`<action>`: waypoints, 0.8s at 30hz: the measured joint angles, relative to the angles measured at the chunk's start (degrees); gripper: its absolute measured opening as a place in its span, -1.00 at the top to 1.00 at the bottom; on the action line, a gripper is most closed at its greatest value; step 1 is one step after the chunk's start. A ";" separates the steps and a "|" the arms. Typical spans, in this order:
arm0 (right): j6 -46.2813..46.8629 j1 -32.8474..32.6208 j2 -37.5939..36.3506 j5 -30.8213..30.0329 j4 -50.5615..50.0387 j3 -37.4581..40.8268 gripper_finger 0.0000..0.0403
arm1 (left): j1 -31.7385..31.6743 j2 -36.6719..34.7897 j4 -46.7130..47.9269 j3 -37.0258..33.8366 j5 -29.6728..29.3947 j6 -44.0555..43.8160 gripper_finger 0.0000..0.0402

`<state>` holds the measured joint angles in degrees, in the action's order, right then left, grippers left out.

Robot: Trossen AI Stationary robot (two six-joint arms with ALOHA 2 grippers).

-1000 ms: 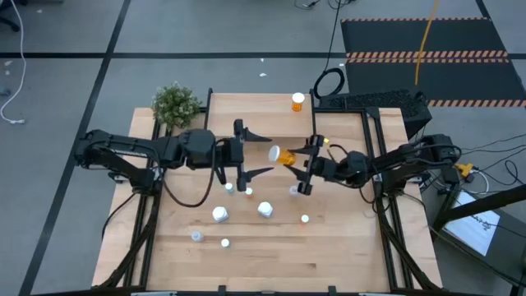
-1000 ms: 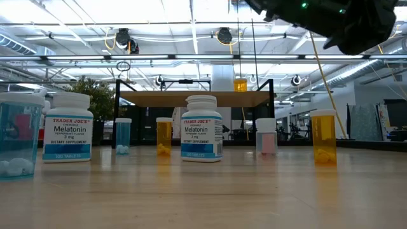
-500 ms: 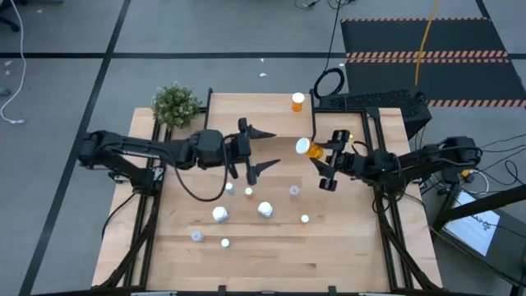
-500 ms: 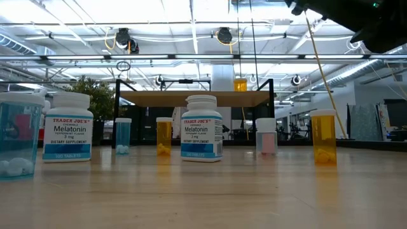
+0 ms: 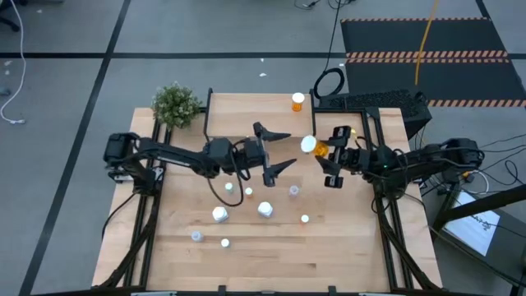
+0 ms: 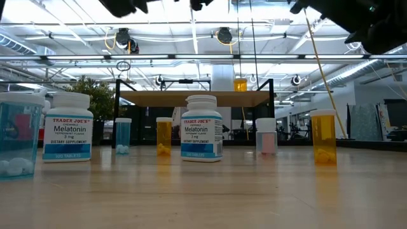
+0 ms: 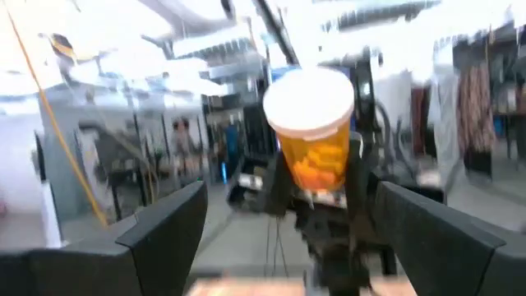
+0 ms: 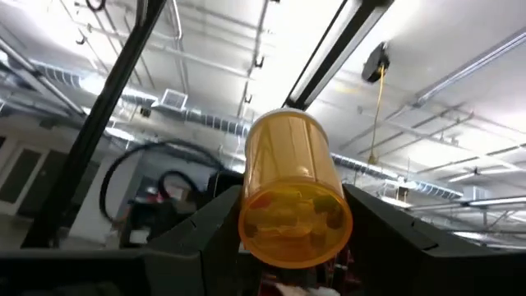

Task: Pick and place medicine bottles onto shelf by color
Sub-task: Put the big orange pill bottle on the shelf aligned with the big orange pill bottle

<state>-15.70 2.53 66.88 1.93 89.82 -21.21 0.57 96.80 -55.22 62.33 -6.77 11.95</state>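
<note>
High view: right gripper (image 5: 330,156) holds orange bottle (image 5: 313,147).

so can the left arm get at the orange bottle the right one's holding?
Probably yes. The left gripper is open and pointed at the orange bottle, with only air between them. The right gripper holds the body, leaving the white cap end exposed.

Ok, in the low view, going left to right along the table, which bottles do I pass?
Blue bottle at the edge → white Melatonin bottle → small blue bottle → small orange bottle → second Melatonin bottle → small pale bottle → tall orange bottle.
</note>
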 joint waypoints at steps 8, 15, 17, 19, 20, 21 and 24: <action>0.02 1.02 -7.23 2.91 0.09 1.49 0.06 | -2.24 7.07 -5.28 8.05 6.35 -2.27 -0.76; -3.32 2.29 -9.42 2.85 0.06 1.60 0.06 | -3.32 13.07 0.13 18.82 9.99 -3.55 -0.76; -3.48 2.83 -11.75 2.92 0.10 1.60 0.06 | -3.68 14.10 1.69 21.16 10.02 -3.51 -0.76; -3.42 3.36 -13.85 4.22 0.11 1.60 0.06 | -4.06 15.02 2.00 22.94 10.20 -3.68 -0.76; -3.15 3.61 -14.96 4.78 0.09 1.62 0.06 | -4.27 15.55 2.06 23.95 10.88 -4.02 -0.76; -2.92 3.87 -15.89 5.77 0.12 1.69 0.06 | -4.53 16.01 2.12 24.95 11.86 -4.71 -0.76; -2.60 4.46 -18.18 6.32 0.15 2.88 0.06 | -5.20 16.73 3.69 28.09 14.80 -7.33 -0.76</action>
<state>-18.30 6.99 48.71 8.25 89.97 -18.34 -4.63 113.54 -51.53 90.42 8.03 4.62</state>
